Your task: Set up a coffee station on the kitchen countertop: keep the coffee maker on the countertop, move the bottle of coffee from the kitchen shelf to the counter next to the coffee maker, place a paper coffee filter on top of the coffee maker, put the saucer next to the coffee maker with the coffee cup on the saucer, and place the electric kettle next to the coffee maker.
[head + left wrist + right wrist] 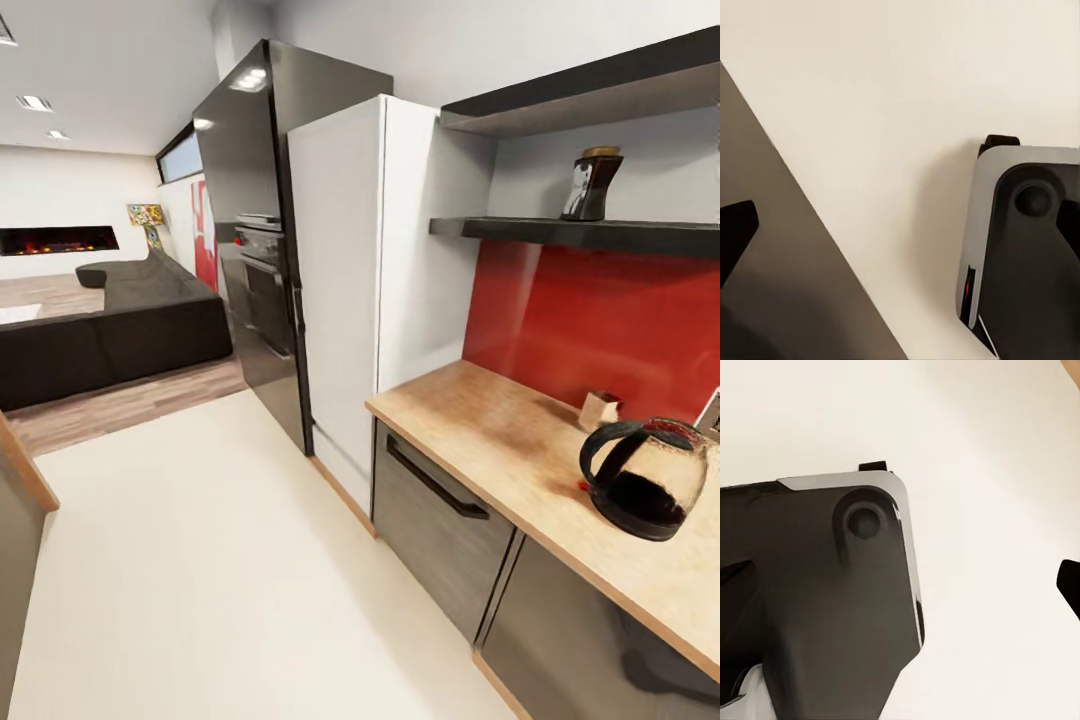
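Grey glossy cabinet doors (440, 520) sit closest to the head camera, under the light beige speckled kitchen countertop (500, 440). On that countertop, near its front edge, stands a clear glass pot with a black handle and dark coffee inside (643, 478); it looks like the carafe of the coffee maker, and it is already where the task wants it. Just behind it, by the red wall panel (590, 320), is a small tan block (599, 409) that I cannot name. High up on the dark kitchen shelf (580, 232) stands a small dark jar with a yellowish cap (591, 184), most likely the bottle of coffee, waiting to be carried down. A tall white cupboard (340, 280) and a black cabinet with a built-in oven stand further along, with a dark sofa (110, 330) far off. I judge the robot is driving up to the counter, so nothing is being handled yet. From the left wrist camera, I see pale cream floor (870, 97), a grey slanted panel (787, 270) and the robot's grey and black base (1020, 247); whether the left gripper is open or closed I cannot tell. From the right wrist camera, the same base (832, 585) sits over the floor, and I cannot tell the right gripper's state either.
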### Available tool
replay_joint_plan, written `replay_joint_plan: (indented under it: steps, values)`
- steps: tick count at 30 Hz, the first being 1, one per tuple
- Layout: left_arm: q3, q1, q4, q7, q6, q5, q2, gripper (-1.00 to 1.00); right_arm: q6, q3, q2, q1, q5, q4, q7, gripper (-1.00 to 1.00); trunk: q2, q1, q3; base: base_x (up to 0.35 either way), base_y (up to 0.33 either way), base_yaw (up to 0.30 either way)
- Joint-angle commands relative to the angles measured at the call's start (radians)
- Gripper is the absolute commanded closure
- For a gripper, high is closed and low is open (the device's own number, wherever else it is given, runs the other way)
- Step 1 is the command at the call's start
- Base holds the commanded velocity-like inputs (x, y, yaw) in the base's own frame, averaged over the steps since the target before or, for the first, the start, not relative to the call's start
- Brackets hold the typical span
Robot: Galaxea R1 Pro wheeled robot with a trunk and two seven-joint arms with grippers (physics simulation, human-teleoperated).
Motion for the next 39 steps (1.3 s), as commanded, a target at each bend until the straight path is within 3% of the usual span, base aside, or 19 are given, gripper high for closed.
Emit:
replay_joint_plan:
  steps: [1, 16, 32, 39]
  values:
    - [0.009, 0.000, 0.001, -0.005, -0.004, -0.007, 0.000, -1.00, 0.000, -0.002, 0.000, -0.001, 0.000, 0.000, -0.001, -1.00, -0.002, 0.001, -0.002, 0.288, 0.227, -0.261]
    - [0.007, 0.000, 0.001, -0.006, -0.006, -0.009, 0.000, -1.00, 0.000, -0.004, 0.000, -0.001, -0.001, -0.002, 0.001, -1.00, -0.002, 0.001, -0.002, 0.226, 0.264, -0.270]
    - [0.010, 0.000, 0.001, -0.006, -0.005, -0.008, 0.000, -1.00, 0.000, -0.006, 0.000, -0.001, -0.001, -0.002, 0.001, -1.00, -0.002, 0.001, -0.002, 0.012, 0.321, -0.299]
    - [0.011, 0.000, 0.001, -0.005, -0.005, -0.008, 0.001, -1.00, 0.000, -0.005, 0.000, -0.001, -0.001, -0.002, 0.001, -1.00, -0.002, 0.001, -0.002, 0.000, 0.153, -0.300]
